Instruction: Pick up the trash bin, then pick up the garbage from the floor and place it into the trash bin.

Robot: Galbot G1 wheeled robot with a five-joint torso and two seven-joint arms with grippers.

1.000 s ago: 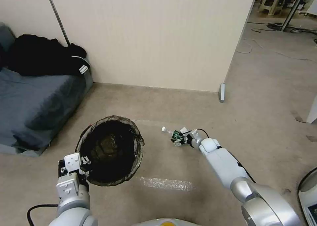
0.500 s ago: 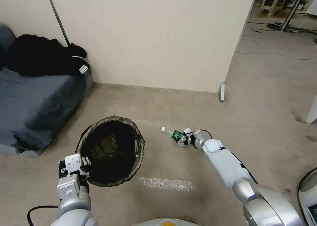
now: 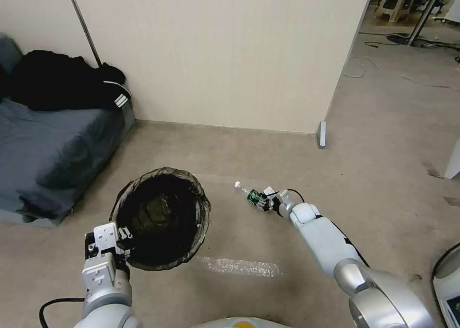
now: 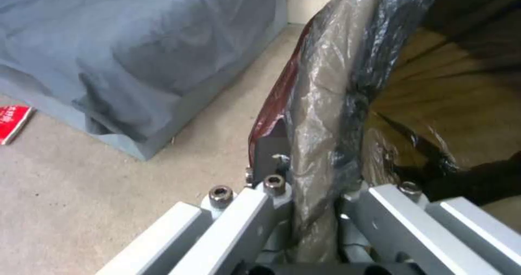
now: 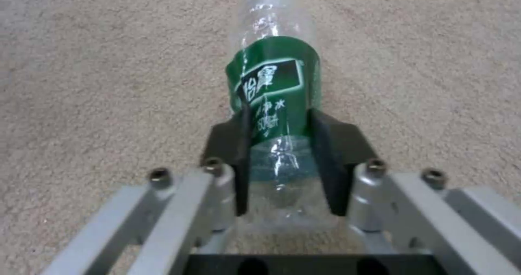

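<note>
the clear plastic bottle (image 3: pixel 249 194) lies with its long axis running away from the right gripper (image 3: pixel 263 202), white cap end pointing toward the wall and slightly toward the robot's left, base end between the jaws. it is transparent, dented and crinkled, with a green label carrying white characters wrapped round its middle (image 5: pixel 273 88). the right gripper's two black pads (image 5: pixel 239 140) are pressed against both sides of the bottle at the lower edge of the label, clamping it low over the beige carpet (image 3: pixel 383 141). the trash bin (image 3: pixel 160 217) sits to the robot's left of the bottle, its dark bag folded over the rim; the left gripper (image 3: pixel 120 237) is closed on the bagged rim (image 4: pixel 320 144) at the near side. a grey bed (image 3: pixel 48 155) stands beyond the bin.
</note>
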